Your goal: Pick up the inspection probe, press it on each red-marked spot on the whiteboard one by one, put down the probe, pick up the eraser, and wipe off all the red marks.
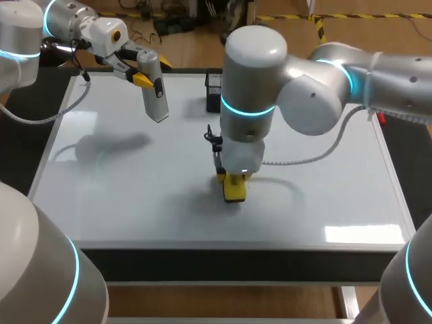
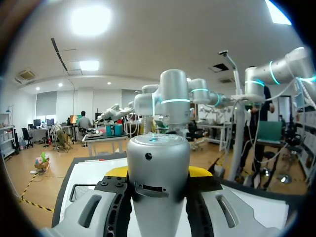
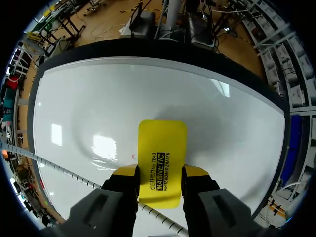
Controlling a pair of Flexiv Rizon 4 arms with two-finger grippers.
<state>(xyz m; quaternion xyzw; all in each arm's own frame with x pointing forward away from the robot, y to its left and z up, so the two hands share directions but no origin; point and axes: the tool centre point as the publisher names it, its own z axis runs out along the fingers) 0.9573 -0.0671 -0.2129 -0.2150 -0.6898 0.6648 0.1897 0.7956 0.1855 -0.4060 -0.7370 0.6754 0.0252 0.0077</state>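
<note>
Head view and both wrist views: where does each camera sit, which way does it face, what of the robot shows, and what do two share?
Head view: above and behind, looking down on the whiteboard; left arm and right arm show.
Left wrist view: on left wrist, facing out level; left gripper shut on the probe.
Right wrist view: on right wrist, facing down at the whiteboard; right gripper shut on the eraser.
Shared: eraser, in head and right wrist views.

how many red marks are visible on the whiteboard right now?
1: a faint red trace on the whiteboard, right beside the eraser held in the right gripper. Others may be hidden under the eraser.
</note>
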